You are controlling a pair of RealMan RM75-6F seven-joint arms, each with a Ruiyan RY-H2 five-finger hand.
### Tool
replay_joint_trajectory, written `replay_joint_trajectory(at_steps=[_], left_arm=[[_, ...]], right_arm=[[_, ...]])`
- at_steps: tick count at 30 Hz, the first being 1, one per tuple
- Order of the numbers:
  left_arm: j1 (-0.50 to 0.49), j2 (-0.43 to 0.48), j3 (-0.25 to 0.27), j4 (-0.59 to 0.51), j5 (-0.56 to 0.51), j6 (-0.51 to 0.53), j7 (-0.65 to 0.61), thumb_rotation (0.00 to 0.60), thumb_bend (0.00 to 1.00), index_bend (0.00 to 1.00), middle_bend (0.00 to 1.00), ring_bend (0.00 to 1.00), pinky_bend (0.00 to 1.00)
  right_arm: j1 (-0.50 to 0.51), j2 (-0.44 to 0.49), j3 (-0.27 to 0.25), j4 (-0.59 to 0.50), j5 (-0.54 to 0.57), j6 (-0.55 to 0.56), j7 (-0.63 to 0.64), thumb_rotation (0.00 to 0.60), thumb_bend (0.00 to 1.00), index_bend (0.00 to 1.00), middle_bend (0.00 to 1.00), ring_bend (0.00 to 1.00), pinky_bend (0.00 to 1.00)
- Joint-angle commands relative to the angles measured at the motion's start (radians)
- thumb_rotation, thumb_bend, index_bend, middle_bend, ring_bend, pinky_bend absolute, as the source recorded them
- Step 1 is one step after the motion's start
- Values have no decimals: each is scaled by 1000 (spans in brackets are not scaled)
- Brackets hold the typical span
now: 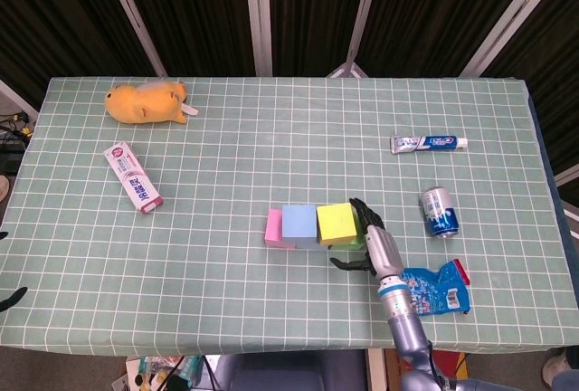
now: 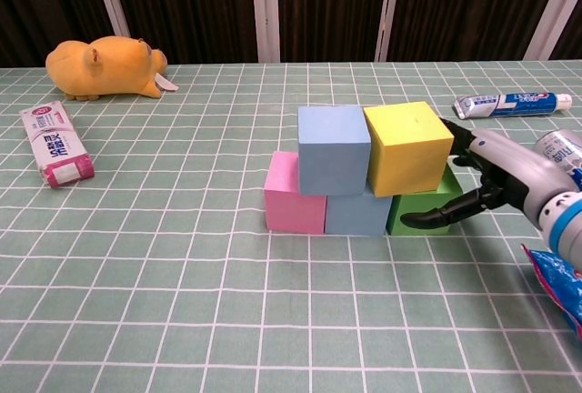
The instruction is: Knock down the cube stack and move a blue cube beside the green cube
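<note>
The cube stack stands mid-table in two rows. A pink cube (image 2: pixel 293 193), a lower blue cube (image 2: pixel 357 213) and a green cube (image 2: pixel 426 204) form the bottom. An upper blue cube (image 2: pixel 333 148) (image 1: pixel 298 223) and a yellow cube (image 2: pixel 408 146) (image 1: pixel 336 223) sit on top. The yellow cube is tilted. My right hand (image 2: pixel 482 179) (image 1: pixel 373 240) presses against the right side of the yellow and green cubes with fingers spread, holding nothing. My left hand is at the left edge of the head view.
An orange plush toy (image 1: pixel 147 102) and a pink-and-white tube (image 1: pixel 133 176) lie at the left. A toothpaste tube (image 1: pixel 428 143), a blue can (image 1: pixel 440 211) and a blue snack bag (image 1: pixel 436 289) lie at the right, close to my right arm.
</note>
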Motion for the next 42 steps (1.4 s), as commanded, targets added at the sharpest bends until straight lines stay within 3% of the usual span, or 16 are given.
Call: replay_joint_trajectory(at_steps=[1, 7, 10, 13, 16, 18, 21, 29, 37, 42], left_arm=[[-2, -1, 0, 1, -1, -3, 3, 600, 133, 226, 0, 0, 0], [-1, -1, 1, -1, 1, -2, 6, 600, 133, 227, 0, 0, 0], [0, -1, -1, 0, -3, -1, 5, 600, 133, 228, 0, 0, 0], [-4, -2, 1, 0, -3, -10, 9, 600, 132, 228, 0, 0, 0], [-5, -2, 2, -2, -3, -13, 13, 600, 133, 229, 0, 0, 0], [-5, -2, 2, -3, -2, -12, 13, 600, 133, 229, 0, 0, 0], [-3, -1, 1, -3, -3, -8, 12, 600, 133, 229, 0, 0, 0], [-5, -1, 2, -4, -2, -12, 13, 600, 133, 230, 0, 0, 0], [-4, -1, 1, -5, -6, -11, 14, 600, 133, 230, 0, 0, 0], [-6, 4, -1, -1, -9, -16, 0, 600, 132, 230, 0, 0, 0]], right_arm=[[0, -18, 8, 24, 3, 10, 1, 600, 91, 26, 28, 214, 0], [24, -44, 28, 80, 42, -26, -13, 600, 91, 37, 55, 240, 5], [29, -49, 29, 97, 52, -37, -22, 600, 91, 78, 129, 277, 46], [28, -53, 27, 118, 60, -34, -34, 600, 89, 159, 260, 374, 121], [24, -63, 31, 126, 50, -14, -27, 600, 161, 323, 396, 518, 249], [21, -69, 35, 130, 37, 3, -21, 600, 248, 491, 490, 601, 331], [18, -68, 41, 129, 11, 32, -17, 600, 318, 644, 559, 674, 399], [35, -64, 104, 94, -40, 106, -34, 600, 327, 648, 563, 678, 400], [114, -107, 255, -70, 119, 106, -131, 600, 327, 648, 563, 678, 400], [128, -109, 288, -55, 173, 147, -193, 600, 327, 648, 563, 678, 400]])
